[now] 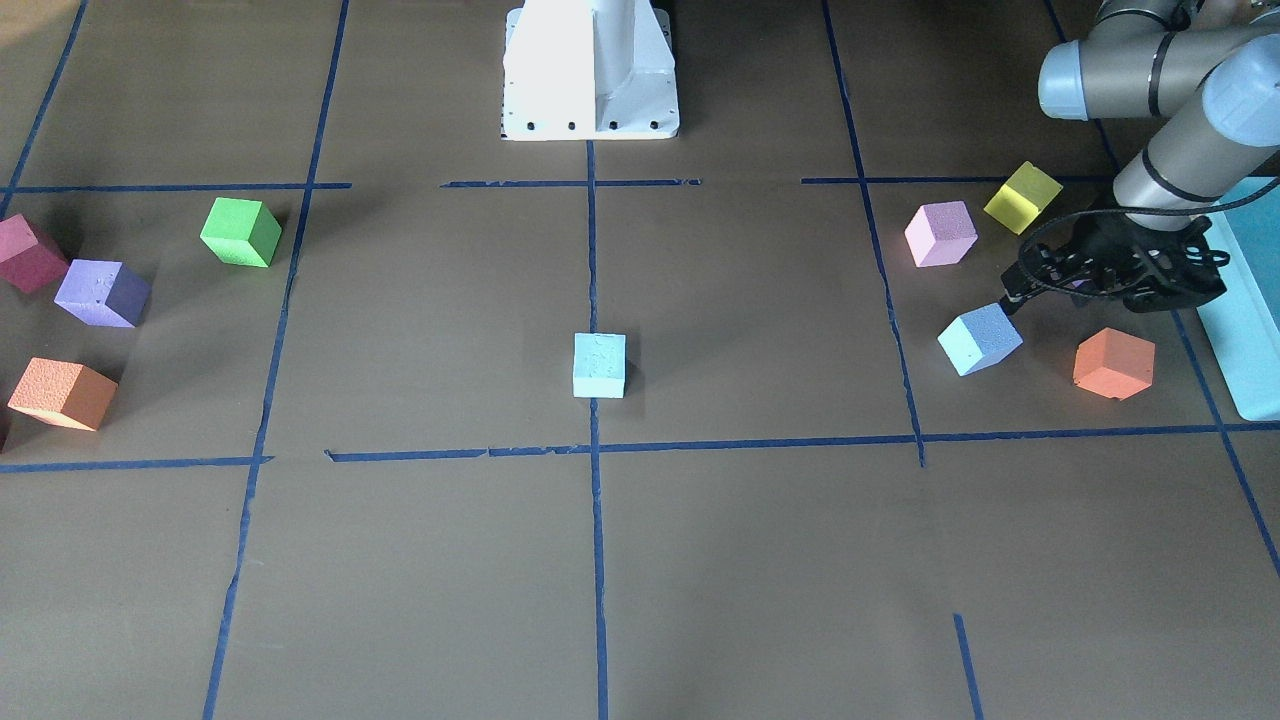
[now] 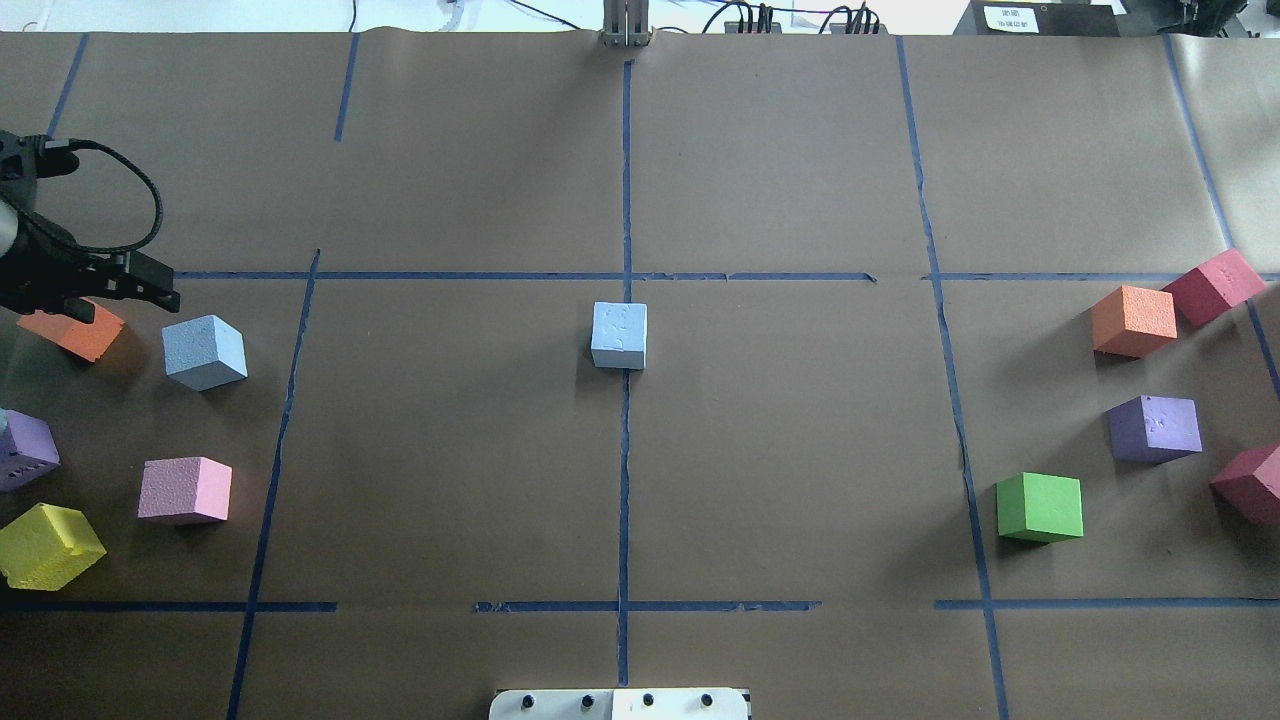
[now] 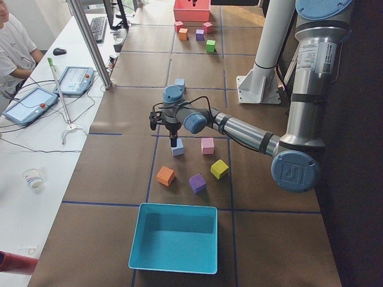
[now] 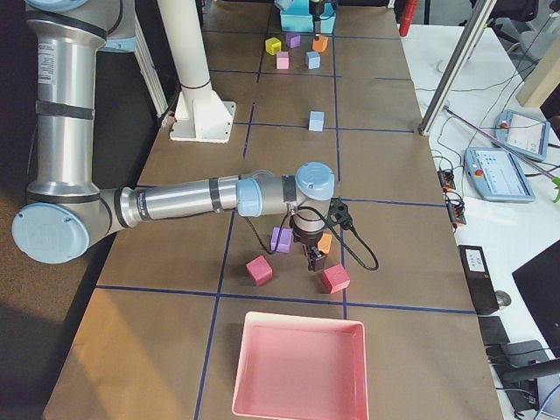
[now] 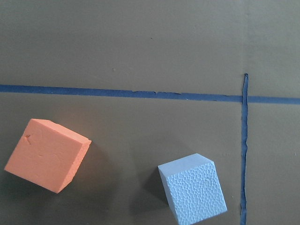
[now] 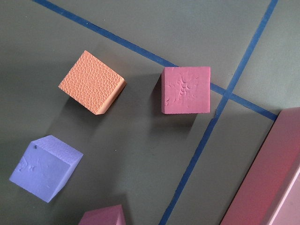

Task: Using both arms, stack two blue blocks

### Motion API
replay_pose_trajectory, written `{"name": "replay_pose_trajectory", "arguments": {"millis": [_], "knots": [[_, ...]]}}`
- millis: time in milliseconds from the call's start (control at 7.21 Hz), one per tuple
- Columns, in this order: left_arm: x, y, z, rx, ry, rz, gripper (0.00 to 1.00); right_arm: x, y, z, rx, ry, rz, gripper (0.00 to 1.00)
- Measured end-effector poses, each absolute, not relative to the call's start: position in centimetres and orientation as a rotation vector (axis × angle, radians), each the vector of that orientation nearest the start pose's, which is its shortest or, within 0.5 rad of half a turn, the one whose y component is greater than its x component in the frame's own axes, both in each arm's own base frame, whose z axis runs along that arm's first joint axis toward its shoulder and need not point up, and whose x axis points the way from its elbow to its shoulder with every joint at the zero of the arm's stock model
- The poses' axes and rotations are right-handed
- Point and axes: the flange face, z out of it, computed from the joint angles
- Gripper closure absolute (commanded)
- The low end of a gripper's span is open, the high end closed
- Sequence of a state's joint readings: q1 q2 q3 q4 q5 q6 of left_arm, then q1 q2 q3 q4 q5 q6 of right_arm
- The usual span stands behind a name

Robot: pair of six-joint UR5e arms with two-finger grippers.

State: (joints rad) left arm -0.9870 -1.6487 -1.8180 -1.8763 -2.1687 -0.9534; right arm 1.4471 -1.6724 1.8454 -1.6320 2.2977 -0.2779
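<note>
Soft, even light; frames sharp. Centre blue block (image 1: 599,365) throws a short, faint shadow. Wrist views dimmer, greyer.

One camera faces the robot's white pedestal (image 1: 590,70) from across the desk (image 1: 750,560), looking steeply down; another looks down from behind the robot, and both share the central blue block (image 1: 599,365). Two more look along the desk from either end, while the wrist cameras hang close above it.
</note>
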Motion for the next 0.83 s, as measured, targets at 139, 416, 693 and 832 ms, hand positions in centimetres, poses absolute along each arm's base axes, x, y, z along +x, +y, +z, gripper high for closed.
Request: {"name": "replay_pose_trajectory", "arguments": {"millis": [139,416,693,832], "knots": [[24.9,-48.8,47.2,0.037,0.814,-0.169,0.0,1.1,-45.5,58.1,0.161,-0.722,-0.416,0.0],[27.5,-49.4,48.8,0.02,0.773,-0.169,0.0,1.1,-45.5,58.1,0.16,-0.722,-0.412,0.0],[29.5,-49.3,50.3,-0.008,0.749,-0.15,0.0,1.1,-45.5,58.2,0.158,-0.722,-0.412,0.0],[30.1,-49.1,50.9,-0.019,0.74,-0.142,0.18,1.1,-45.5,58.2,0.158,-0.722,-0.413,0.0]]}}
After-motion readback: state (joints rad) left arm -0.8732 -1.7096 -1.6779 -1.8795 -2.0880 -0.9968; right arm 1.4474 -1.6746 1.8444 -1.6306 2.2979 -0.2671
